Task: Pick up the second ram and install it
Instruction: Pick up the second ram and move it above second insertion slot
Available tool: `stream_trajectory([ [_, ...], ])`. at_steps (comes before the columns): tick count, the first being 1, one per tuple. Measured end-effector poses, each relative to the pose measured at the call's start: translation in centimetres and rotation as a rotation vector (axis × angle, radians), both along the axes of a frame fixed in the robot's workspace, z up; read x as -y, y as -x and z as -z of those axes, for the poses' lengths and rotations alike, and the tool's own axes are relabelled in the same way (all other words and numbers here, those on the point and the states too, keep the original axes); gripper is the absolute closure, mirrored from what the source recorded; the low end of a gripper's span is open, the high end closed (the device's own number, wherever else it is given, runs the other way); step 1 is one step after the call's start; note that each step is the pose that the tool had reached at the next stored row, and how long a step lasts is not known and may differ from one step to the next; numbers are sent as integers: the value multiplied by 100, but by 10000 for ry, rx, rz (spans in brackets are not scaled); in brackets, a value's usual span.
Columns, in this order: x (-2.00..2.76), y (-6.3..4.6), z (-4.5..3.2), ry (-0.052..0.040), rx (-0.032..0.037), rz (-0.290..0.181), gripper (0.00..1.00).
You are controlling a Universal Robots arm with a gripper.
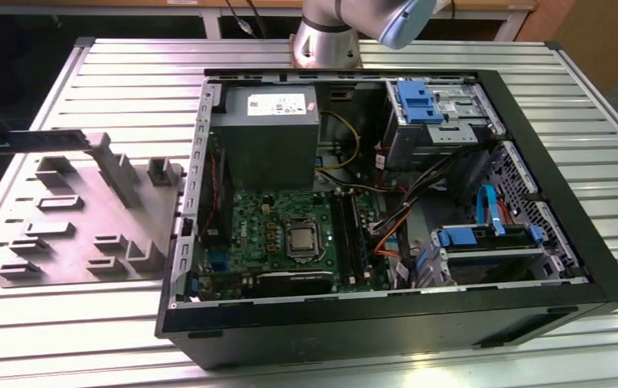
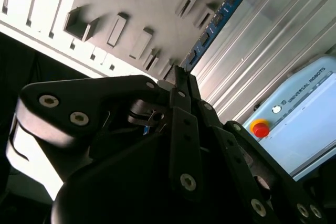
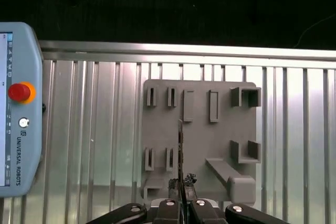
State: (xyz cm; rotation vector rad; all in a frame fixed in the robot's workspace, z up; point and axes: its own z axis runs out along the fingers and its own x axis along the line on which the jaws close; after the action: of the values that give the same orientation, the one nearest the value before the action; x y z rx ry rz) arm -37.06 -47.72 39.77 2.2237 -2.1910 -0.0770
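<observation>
- Over the grey plate (image 3: 199, 140), at the exterior view's left, the gripper (image 3: 181, 205) pinches the ram (image 3: 180, 145) by one end. Its fingers press on both flat sides, and the rest of the strip reaches out past them.
- In the second wrist view you see the ram (image 2: 218, 19) as a blue strip with small black chips. There it lines up with the edge of the plate (image 2: 157, 3).
- In the exterior view you see the ram (image 1: 56, 141) as a long thin bar, about level, above the far part of the plate (image 1: 82, 218).
- Raised blocks (image 1: 125, 174) and pockets of the plate stand just under and beside the ram.
- A pendant (image 3: 21, 108) with a red button lies on the slatted table (image 1: 93, 65), near the plate.
- The open case (image 1: 567, 267) stands just beside the plate, at the exterior view's right of it. Its side wall rises between the plate and the motherboard (image 1: 266, 218).
- Inside the case, the power supply (image 1: 271, 137) sits behind the board. The black slots (image 1: 350, 234) run beside the processor (image 1: 301, 240), with cables (image 1: 389, 242) close to them.
- The gripper's own links cover the held end of the ram in the second wrist view.
- You cannot tell whether the ram's lower edge touches the plate.
- You cannot make out whether a slot already holds a strip.
</observation>
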Motion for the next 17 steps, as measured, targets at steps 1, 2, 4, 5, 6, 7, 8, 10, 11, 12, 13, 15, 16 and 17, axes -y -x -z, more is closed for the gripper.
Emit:
stream_trajectory([
  [1, 0, -42, 0, 0, -1, 0, 87],
  [2, 0, -84, 1, -1, -1, 0, 87],
  [4, 0, -156, 1, 0, -2, 1, 87],
  [5, 0, -194, 1, 0, -2, 2, 87],
  [6, 0, -234, 2, -1, -2, 1, 87],
  [7, 0, -274, 2, 0, -3, 0, 87],
  [8, 0, -314, 1, 1, -4, 0, 87],
  [10, 0, -401, 2, 1, -5, 0, 87],
  [11, 0, -444, 3, -1, -5, 1, 87],
  [12, 0, -486, 3, 0, -6, 1, 87],
  [13, 0, -529, 2, 1, -7, 1, 87],
  [15, 0, -614, 3, 0, -8, 0, 87],
  [16, 0, -655, 4, 0, -8, 1, 87],
  [17, 0, -697, 4, 0, -9, 1, 87],
])
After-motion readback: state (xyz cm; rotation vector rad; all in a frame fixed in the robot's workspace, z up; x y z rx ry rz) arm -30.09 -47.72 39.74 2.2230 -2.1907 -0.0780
